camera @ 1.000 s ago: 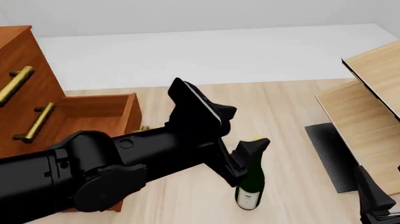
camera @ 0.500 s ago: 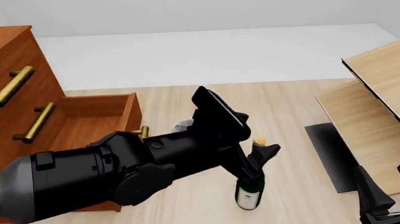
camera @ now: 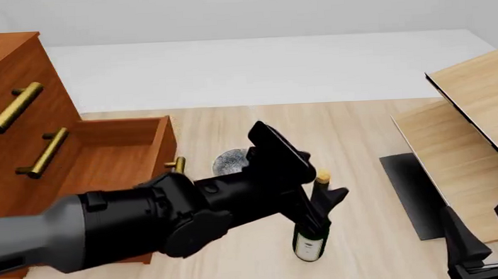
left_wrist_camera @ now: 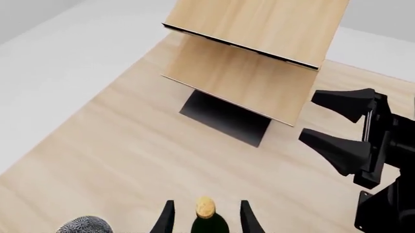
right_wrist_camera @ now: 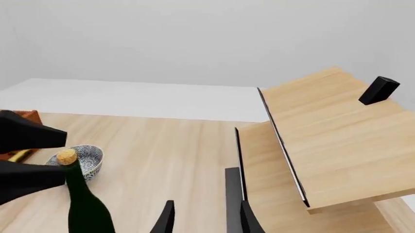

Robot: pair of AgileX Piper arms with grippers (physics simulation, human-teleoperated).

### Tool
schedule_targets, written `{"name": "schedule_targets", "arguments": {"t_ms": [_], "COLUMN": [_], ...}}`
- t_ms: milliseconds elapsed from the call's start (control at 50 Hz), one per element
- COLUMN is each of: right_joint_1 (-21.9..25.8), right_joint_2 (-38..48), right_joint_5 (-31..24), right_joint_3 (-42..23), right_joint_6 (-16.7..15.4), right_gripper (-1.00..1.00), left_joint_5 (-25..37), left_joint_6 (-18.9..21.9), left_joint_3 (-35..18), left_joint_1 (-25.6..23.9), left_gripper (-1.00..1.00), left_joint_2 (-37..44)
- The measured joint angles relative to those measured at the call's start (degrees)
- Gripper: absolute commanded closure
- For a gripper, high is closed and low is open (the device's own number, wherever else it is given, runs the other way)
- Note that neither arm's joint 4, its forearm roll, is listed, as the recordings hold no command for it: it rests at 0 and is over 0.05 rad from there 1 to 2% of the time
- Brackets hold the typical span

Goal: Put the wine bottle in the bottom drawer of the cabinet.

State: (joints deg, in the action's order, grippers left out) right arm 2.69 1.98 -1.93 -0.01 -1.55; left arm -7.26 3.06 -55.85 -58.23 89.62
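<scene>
The wine bottle point(camera: 311, 241) stands upright on the wooden floor, dark green with a tan cork point(camera: 323, 176) and a white label. My left gripper point(camera: 322, 204) is open, with a finger on either side of the bottle's neck and gaps showing. In the left wrist view the cork point(left_wrist_camera: 205, 207) sits between the fingers point(left_wrist_camera: 166, 219). The cabinet point(camera: 12, 106) is at the left, and its bottom drawer point(camera: 163, 140) is pulled open. My right gripper point(camera: 482, 243) is open and empty at the near right, and it also shows in its own wrist view point(right_wrist_camera: 206, 221). From there I see the bottle point(right_wrist_camera: 83, 206).
A speckled grey bowl point(camera: 230, 160) sits on the floor between the drawer and the bottle, just behind my left arm. Pale light-wood furniture point(camera: 474, 104) with a black panel point(camera: 411, 195) stands at the right. My left arm crosses the near-left floor.
My left gripper has moved right and down to the bottle and now straddles its neck. The bowl has come into view behind the arm. The right arm has not moved.
</scene>
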Motion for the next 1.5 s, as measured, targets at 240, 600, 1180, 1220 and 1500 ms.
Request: {"name": "schedule_targets", "arguments": {"t_ms": [240, 600, 1180, 1220, 1500], "right_joint_1": [0.11, 0.14, 0.31, 0.31, 0.26], "right_joint_2": [0.02, 0.15, 0.45, 0.43, 0.46], "right_joint_5": [-0.07, -0.08, -0.05, -0.08, -0.10], "right_joint_3": [-0.01, -0.03, -0.03, -0.03, -0.04], "right_joint_6": [0.03, -0.13, -0.32, -0.33, -0.39], "right_gripper": [-1.00, -1.00, -1.00, -1.00, -1.00], "left_joint_5": [-2.93, -6.12, -5.25, -4.84, -0.20], "left_joint_6": [-0.84, -1.61, -1.98, -1.81, -0.63], "left_joint_3": [1.75, 3.41, 4.55, 4.54, 3.68], "left_joint_1": [0.13, 0.66, 0.10, 0.14, 0.43], "left_gripper": [-1.00, -1.00, 1.00, 1.00, 1.00], "left_joint_2": [2.04, 4.50, 1.00, 0.18, -7.75]}}
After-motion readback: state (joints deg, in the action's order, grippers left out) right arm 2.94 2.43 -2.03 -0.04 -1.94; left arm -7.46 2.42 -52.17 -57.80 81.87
